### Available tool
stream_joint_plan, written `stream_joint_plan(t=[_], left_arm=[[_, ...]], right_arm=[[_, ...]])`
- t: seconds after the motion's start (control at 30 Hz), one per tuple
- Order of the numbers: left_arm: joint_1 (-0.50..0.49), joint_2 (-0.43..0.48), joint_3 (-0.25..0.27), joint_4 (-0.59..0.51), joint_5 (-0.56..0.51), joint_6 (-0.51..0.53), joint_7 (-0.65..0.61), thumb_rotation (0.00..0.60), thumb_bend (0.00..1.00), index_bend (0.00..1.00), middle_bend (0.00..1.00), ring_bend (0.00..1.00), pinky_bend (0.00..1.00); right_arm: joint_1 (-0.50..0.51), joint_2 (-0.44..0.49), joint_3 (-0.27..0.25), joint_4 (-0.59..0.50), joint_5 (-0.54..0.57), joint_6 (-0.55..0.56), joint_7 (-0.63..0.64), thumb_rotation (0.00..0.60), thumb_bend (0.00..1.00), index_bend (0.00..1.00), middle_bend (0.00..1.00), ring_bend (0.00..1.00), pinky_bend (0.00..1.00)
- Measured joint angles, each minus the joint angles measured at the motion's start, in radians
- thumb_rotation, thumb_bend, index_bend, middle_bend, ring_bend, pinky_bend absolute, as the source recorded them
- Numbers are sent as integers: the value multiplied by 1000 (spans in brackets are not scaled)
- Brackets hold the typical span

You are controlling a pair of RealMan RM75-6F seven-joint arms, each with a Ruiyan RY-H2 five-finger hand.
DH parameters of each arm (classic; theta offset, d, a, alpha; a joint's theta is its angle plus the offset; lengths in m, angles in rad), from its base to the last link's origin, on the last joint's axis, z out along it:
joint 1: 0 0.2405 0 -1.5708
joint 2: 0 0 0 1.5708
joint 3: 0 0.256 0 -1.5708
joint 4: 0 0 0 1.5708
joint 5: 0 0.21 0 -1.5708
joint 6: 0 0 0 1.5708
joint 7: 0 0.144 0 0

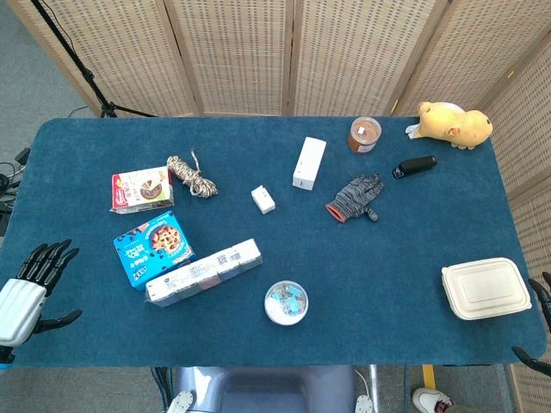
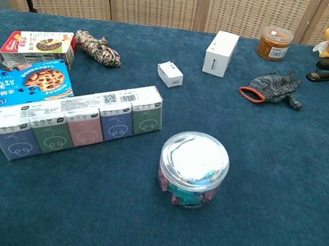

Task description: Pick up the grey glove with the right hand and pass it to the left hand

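Observation:
The grey glove (image 1: pixel 357 196) with a red cuff lies flat on the blue table, right of centre toward the back; the chest view shows the glove (image 2: pixel 272 86) at upper right. My left hand (image 1: pixel 34 284) hovers off the table's front left edge, its fingers spread and holding nothing. Of my right hand (image 1: pixel 538 325) only dark fingertips show at the frame's lower right edge, spread apart and holding nothing, far in front of the glove. Neither hand appears in the chest view.
Around the glove stand a white box (image 1: pixel 308 162), a brown jar (image 1: pixel 364 134), a black stapler (image 1: pixel 414 166) and a yellow plush toy (image 1: pixel 455 123). A takeaway box (image 1: pixel 485 288) lies near the right hand. A round clear container (image 1: pixel 286 302), tissue packs (image 1: pixel 204 271), snack boxes and rope lie left.

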Motion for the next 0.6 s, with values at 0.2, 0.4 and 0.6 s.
stream_joint_plan(t=[0.2,0.4,0.6], left_arm=[[3,9,3,-9,-3,-3,-5,600,0,0,0,0,0],[8,13,1,-17,-10,-3,7,600,0,0,0,0,0],[8,20,-3,-32,-16,-6,12,600,0,0,0,0,0]], right_arm=[[0,-2,-2,3,-5,0,-7,600,0,0,0,0,0],[20,-6,11,25,-23,3,-9,600,0,0,0,0,0],[98,-1,28,45,-36,-92,-18,600,0,0,0,0,0]])
